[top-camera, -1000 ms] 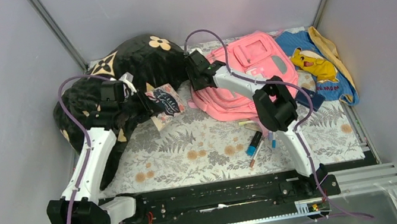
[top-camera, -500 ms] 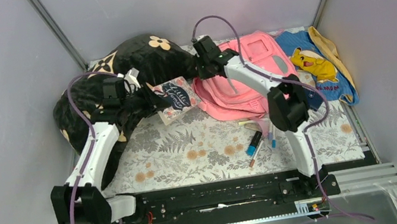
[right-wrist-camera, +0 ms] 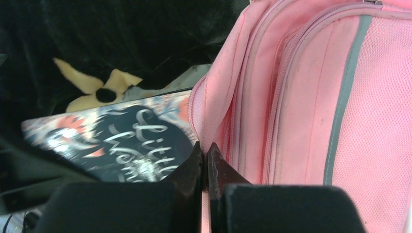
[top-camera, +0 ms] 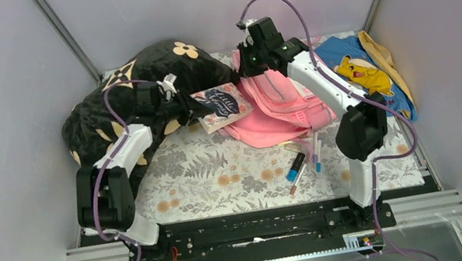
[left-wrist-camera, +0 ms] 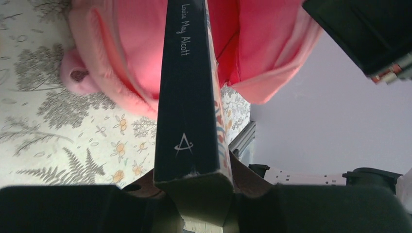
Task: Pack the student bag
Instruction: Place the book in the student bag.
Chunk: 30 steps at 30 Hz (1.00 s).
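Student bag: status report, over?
Left gripper jaws clamped on book, spine aimed at student bag. Right gripper jaws shut on its rim. Black pillow close beside book; pens lie clear.

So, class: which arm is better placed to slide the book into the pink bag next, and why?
Left. The left gripper grips the book, whose far end points at the student bag and its opening. The right gripper is shut on the bag's edge, seemingly holding it up.
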{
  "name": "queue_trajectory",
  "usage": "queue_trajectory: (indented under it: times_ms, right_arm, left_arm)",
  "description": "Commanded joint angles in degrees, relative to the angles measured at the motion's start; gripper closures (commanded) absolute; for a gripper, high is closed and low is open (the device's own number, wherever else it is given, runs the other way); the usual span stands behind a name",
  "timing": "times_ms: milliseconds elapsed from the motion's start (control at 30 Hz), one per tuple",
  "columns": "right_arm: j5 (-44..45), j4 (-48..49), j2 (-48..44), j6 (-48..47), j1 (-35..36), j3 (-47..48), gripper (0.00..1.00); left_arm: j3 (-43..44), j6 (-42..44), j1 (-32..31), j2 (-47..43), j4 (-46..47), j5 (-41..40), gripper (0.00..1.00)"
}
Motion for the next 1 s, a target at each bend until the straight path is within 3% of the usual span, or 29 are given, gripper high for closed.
queue_trajectory:
  times_ms: [0,300,400,700,733,767,833,900,967]
  right_arm:
    - [-8.4,6.6,-7.2,0.0,-0.5,-1.0,1.00]
    - [-16.2,5.4,-6.3,2.0,-2.7,-0.4,1.00]
    - [-18.3,6.3,-5.5,3.5,-2.7,-0.1,1.00]
    - [-19.9,7.5,-3.8,5.9,-2.6,-0.1,1.00]
    - [-19.4,6.9,-3.5,5.7,-2.7,0.3,1.00]
    - [-18.8,6.2,-3.3,5.6,-2.6,0.5,1.00]
    - [-18.0,6.0,-3.2,5.8,-2.7,0.3,1.00]
    - [-17.5,6.2,-3.5,5.9,-2.8,-0.5,1.00]
    - [-17.5,6.4,-3.8,5.8,-2.9,-1.4,1.00]
  left_arm:
    - [5.0,-6.1,-3.4,5.0,15.9,4.7,1.00]
    - [13.1,-16.6,-12.0,20.3,28.0,-1.5,1.00]
    - [13.6,-24.6,-14.9,25.7,39.4,-3.6,1.00]
    - [21.7,-23.0,-19.3,37.1,37.1,-13.2,1.00]
    - [22.6,-23.2,-19.5,38.2,36.4,-12.6,0.94]
    - [23.1,-23.2,-19.6,38.9,35.7,-11.8,0.74]
    - [22.9,-21.8,-19.7,38.8,34.1,-11.3,0.49]
    - [22.1,-18.7,-19.7,36.4,30.3,-12.6,0.31]
    - [23.2,-15.5,-19.7,34.4,22.6,-13.1,0.19]
